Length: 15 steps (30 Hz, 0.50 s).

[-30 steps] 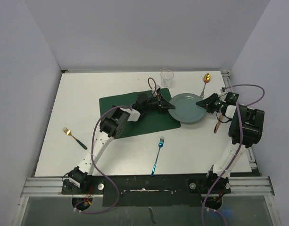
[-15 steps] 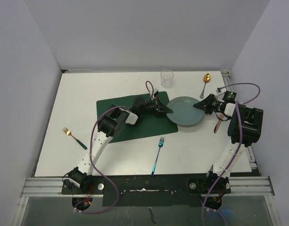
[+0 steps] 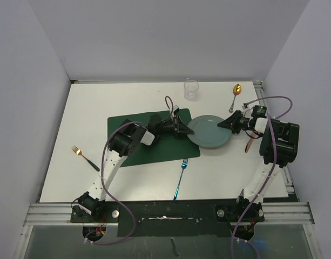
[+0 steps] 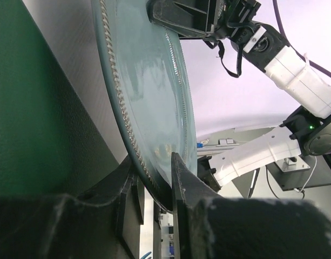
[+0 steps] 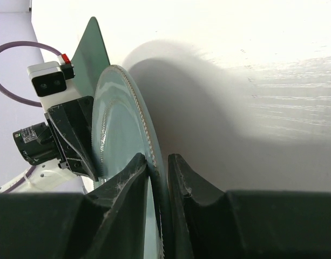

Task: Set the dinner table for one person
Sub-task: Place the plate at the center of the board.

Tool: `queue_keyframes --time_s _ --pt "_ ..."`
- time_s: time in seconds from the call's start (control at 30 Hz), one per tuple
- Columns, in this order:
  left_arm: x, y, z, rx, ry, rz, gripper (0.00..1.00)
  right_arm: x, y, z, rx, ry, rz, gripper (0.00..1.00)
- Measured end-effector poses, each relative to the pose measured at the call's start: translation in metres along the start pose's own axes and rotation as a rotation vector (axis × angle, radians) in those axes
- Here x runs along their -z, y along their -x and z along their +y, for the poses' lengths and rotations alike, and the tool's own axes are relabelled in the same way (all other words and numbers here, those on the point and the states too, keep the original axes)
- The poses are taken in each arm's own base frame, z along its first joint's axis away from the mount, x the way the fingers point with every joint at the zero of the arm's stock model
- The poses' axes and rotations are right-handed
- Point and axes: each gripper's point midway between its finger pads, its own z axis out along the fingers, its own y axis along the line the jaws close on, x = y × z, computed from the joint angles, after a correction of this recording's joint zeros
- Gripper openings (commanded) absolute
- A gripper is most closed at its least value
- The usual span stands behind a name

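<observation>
Dinner table (image 3: 100,102): a big white tabletop with a metal rail along its near edge and both arms bolted there. A dark green placemat (image 3: 154,151) lies a little left of the middle.

A round grey-blue plate (image 3: 208,131) sits right of centre, and its left rim overlaps the placemat's right edge. The left gripper (image 3: 186,129) has nipped down on the plate's left rim. In the left wrist view its fingers (image 4: 178,175) stand close together, one on each face of the beaded rim, with the plate (image 4: 149,81) between them and the placemat (image 4: 25,108) beside it. The right gripper (image 3: 225,124) pinches the opposite rim in the same narrow way. In its own view the gripper (image 5: 157,181) has the plate (image 5: 119,124) edge wedged between both fingers. The plate's shadow falls on the white surface.

A clear glass (image 3: 191,89) stands near the far edge. A gold spoon (image 3: 236,93) lies toward the far right corner. A blue fork (image 3: 181,177) lies near the middle of the near edge, just below the placemat. A gold fork with a dark handle (image 3: 84,156) lies near the left edge.
</observation>
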Motion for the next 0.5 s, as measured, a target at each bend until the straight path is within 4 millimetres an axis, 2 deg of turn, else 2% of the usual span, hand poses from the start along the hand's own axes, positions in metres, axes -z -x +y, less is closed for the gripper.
queue_keyframes --time_s 0.4,0.5 --pt "0.008 0.000 -0.001 0.001 -0.001 -0.003 0.00 -0.011 -0.007 -0.004 -0.054 0.056 0.058 0.00" --pt "0.008 0.000 -0.002 0.000 -0.002 -0.003 0.00 -0.011 -0.005 -0.004 -0.056 0.059 0.070 0.13"
